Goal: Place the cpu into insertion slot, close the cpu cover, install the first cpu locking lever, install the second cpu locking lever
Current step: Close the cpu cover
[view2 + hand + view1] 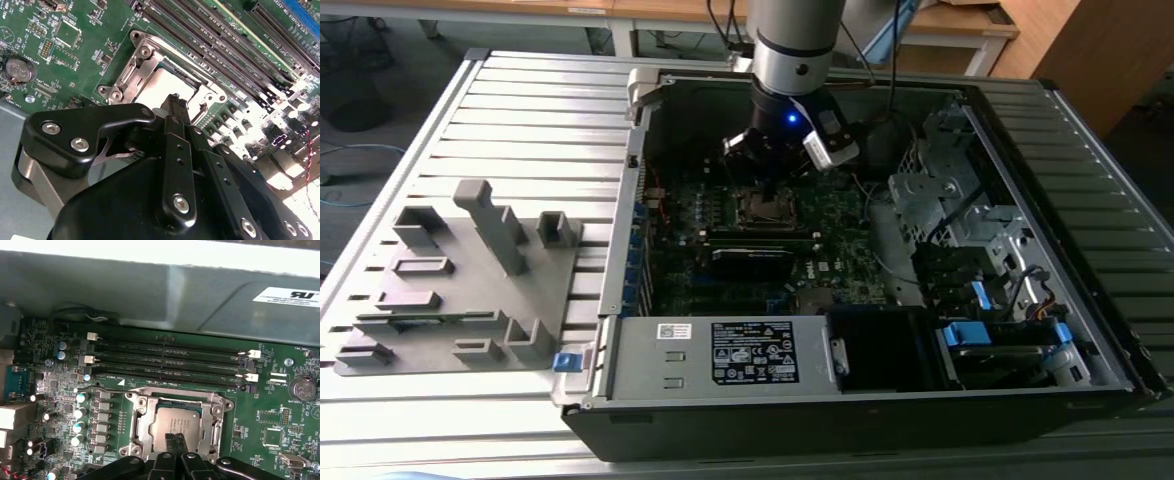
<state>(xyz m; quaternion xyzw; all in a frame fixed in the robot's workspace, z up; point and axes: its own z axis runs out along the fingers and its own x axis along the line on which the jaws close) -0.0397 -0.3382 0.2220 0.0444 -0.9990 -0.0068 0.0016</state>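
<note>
Pointing down at the seated cpu (175,421), the pincer (175,437) is closed tight, empty.

Soft, even light in the exterior view; the ribbed table (520,110) reads pale at nine o'clock of the computer case (854,425), whose interior is shadowed; a blue light (790,120) glows at twelve o'clock of the socket (765,208); in the second wrist view glare bleaches the capacitors (298,105); in the first wrist view the cpu (175,426) gleams dully.

Exterior view: high, looking down into computer case (854,425). Both wrist views: close over cpu (160,87) (175,427), differing angles.
</note>
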